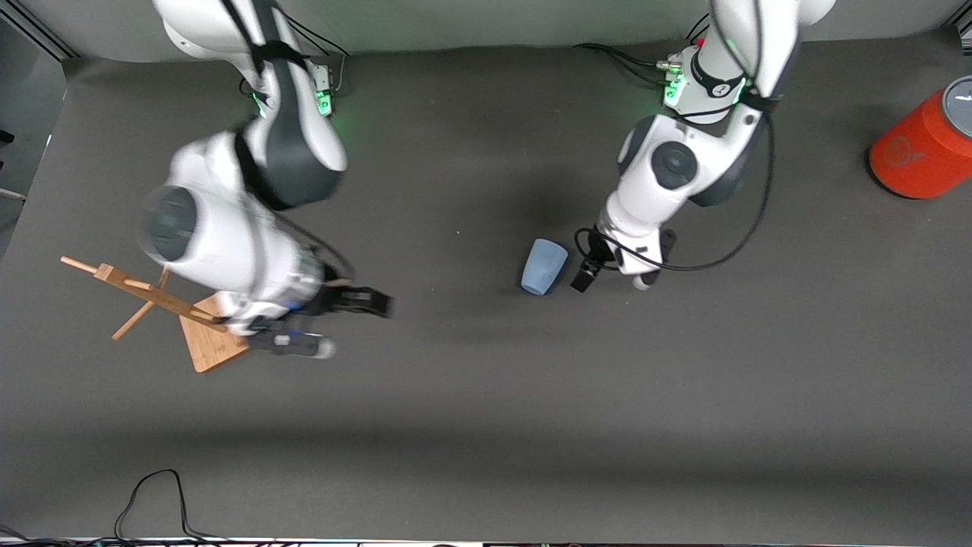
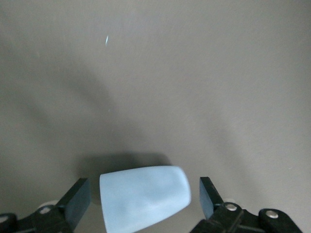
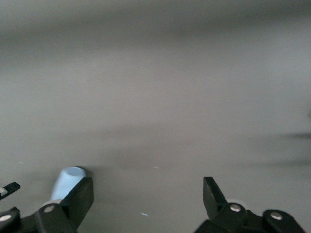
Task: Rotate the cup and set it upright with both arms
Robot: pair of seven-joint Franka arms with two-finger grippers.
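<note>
The light-blue cup (image 1: pixel 544 266) lies on its side near the middle of the dark table. My left gripper (image 1: pixel 600 266) hangs just beside it, toward the left arm's end. In the left wrist view the cup (image 2: pixel 144 196) shows between the open left gripper (image 2: pixel 144 187), with a gap at each finger and no contact. My right gripper (image 1: pixel 376 304) is open over bare table toward the right arm's end, blurred and holding nothing. In the right wrist view the right gripper (image 3: pixel 147 187) frames only table, and the cup (image 3: pixel 68 180) peeks out past one finger.
A wooden rack (image 1: pixel 199 334) lies on the table under the right arm, toward that arm's end. A large orange cylinder (image 1: pixel 923 148) with a grey top stands at the left arm's end. A black cable (image 1: pixel 152 497) loops at the table edge nearest the front camera.
</note>
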